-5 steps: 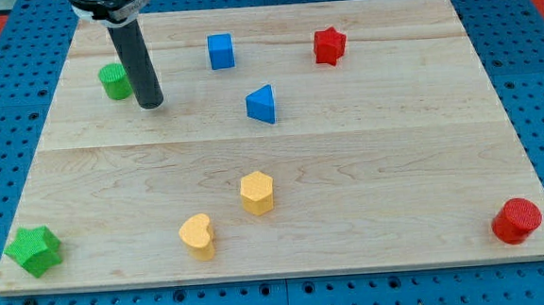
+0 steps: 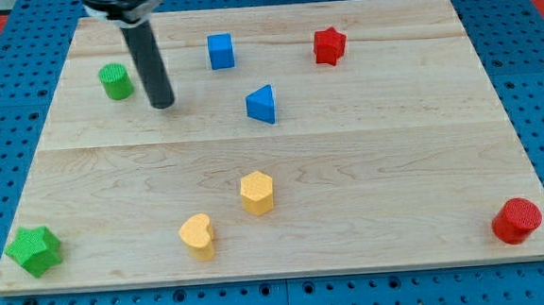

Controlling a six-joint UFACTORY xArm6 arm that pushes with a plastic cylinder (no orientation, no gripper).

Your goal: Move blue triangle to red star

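The blue triangle (image 2: 262, 105) lies a little above the board's middle. The red star (image 2: 329, 46) sits up and to the right of it, near the view's top. My tip (image 2: 162, 104) rests on the board to the left of the blue triangle, well apart from it, and just right of the green cylinder (image 2: 114, 82). The rod rises from the tip toward the view's top left.
A blue cube (image 2: 220, 51) sits above the triangle. A yellow hexagon (image 2: 256, 192) and yellow heart (image 2: 197, 236) lie lower middle. A green star (image 2: 34, 250) is at the bottom left, a red cylinder (image 2: 516, 220) at the bottom right. The wooden board (image 2: 394, 136) rests on a blue pegboard.
My tip has moved a little to the right, away from the green cylinder and toward the blue triangle. No block has moved.
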